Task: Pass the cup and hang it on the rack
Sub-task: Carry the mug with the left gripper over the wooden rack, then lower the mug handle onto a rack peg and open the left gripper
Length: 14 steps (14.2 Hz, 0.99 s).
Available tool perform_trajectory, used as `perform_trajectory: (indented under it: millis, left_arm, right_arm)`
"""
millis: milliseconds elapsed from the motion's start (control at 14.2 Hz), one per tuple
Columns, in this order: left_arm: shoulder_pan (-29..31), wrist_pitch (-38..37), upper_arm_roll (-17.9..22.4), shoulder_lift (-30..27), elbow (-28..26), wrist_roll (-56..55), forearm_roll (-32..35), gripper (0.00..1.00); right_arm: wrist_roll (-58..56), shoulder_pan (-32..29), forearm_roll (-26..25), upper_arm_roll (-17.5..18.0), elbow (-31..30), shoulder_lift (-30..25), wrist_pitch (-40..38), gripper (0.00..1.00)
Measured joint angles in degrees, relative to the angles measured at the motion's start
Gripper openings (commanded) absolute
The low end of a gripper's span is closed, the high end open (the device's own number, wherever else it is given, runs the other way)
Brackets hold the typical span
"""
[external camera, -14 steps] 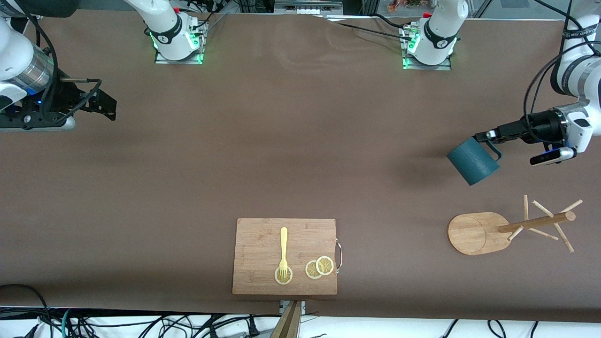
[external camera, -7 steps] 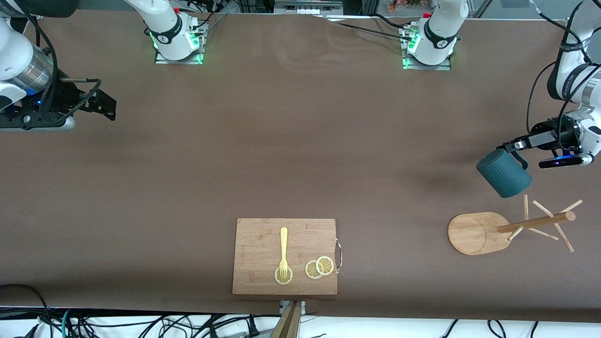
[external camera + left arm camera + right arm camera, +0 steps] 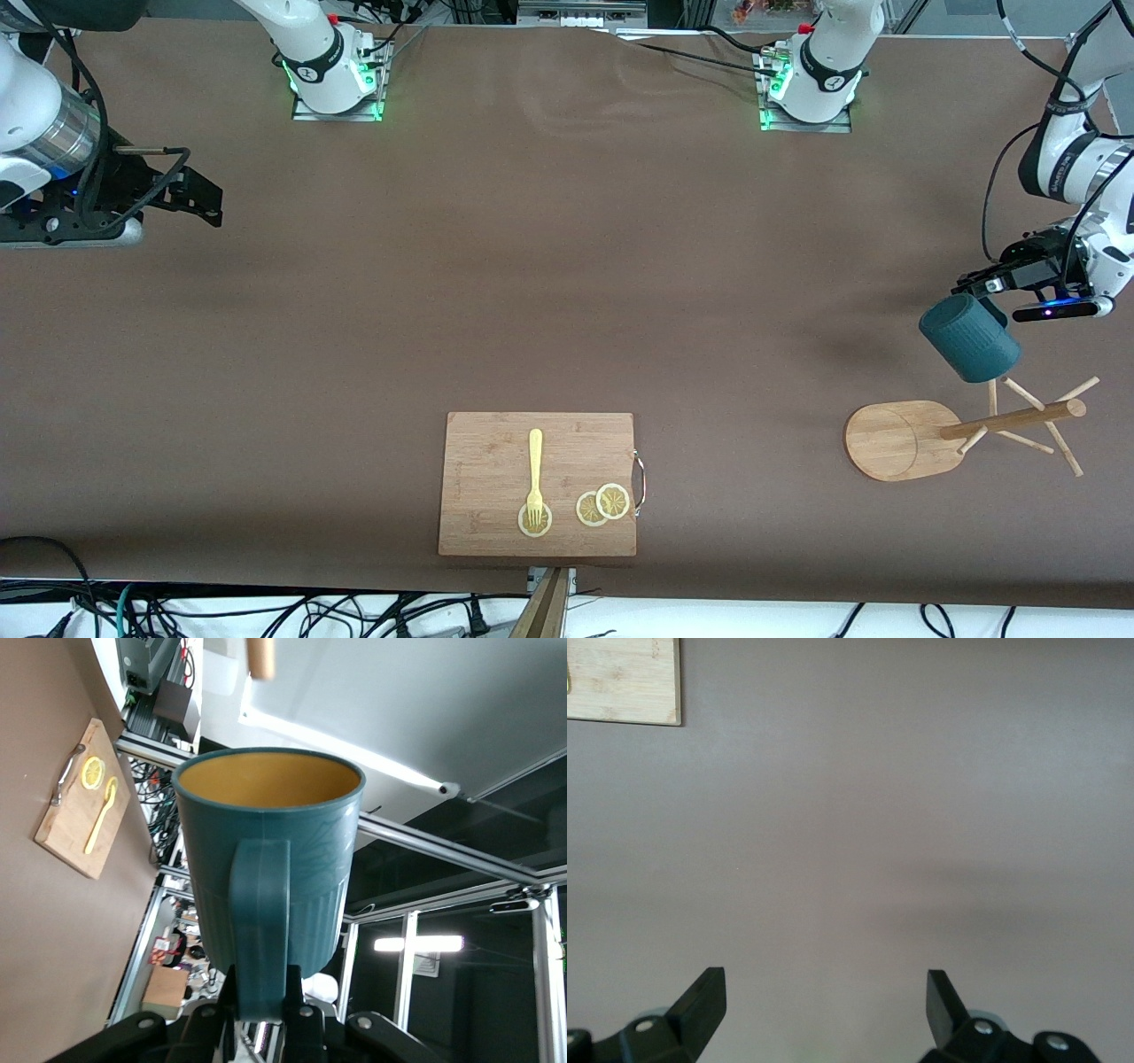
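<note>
The dark teal cup (image 3: 968, 338) hangs tilted in the air, and its rim hides the tip of one peg of the rack. My left gripper (image 3: 979, 288) is shut on its handle. In the left wrist view the cup (image 3: 266, 859) shows its mustard-yellow inside, with the gripper (image 3: 260, 1005) clamping the handle from both sides. A bamboo peg tip (image 3: 260, 657) shows just past the rim. The rack (image 3: 1010, 421) stands on its oval base (image 3: 890, 441) near the left arm's end of the table. My right gripper (image 3: 208, 199) waits open over the right arm's end, nothing between its fingers (image 3: 700, 997).
A bamboo cutting board (image 3: 487, 461) lies near the front edge of the table, at its middle. It carries a yellow fork (image 3: 535, 474) and lemon slices (image 3: 604, 505). Its corner (image 3: 620, 678) shows in the right wrist view. Both arm bases stand along the edge farthest from the front camera.
My left gripper has carried the cup toward the left arm's end of the table, ending just over the rack's pegs. The right arm has not moved.
</note>
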Motion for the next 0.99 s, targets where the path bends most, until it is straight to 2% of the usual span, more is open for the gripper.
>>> perform_trajectory:
  millis: [353, 989]
  left_arm:
    - [2.48, -0.44, -0.04, 5.05, 2.83, 0.34, -1.84, 0.0]
    - [4.53, 1.91, -0.01, 9.51, 7.58, 0.34, -4.55, 0.0]
  right_arm:
    - [0.0, 0.0, 0.03, -0.07, 0.0, 0.0, 0.02, 1.0]
    - [0.0, -0.03, 0.04, -0.12, 0.0, 0.0, 0.05, 1.0]
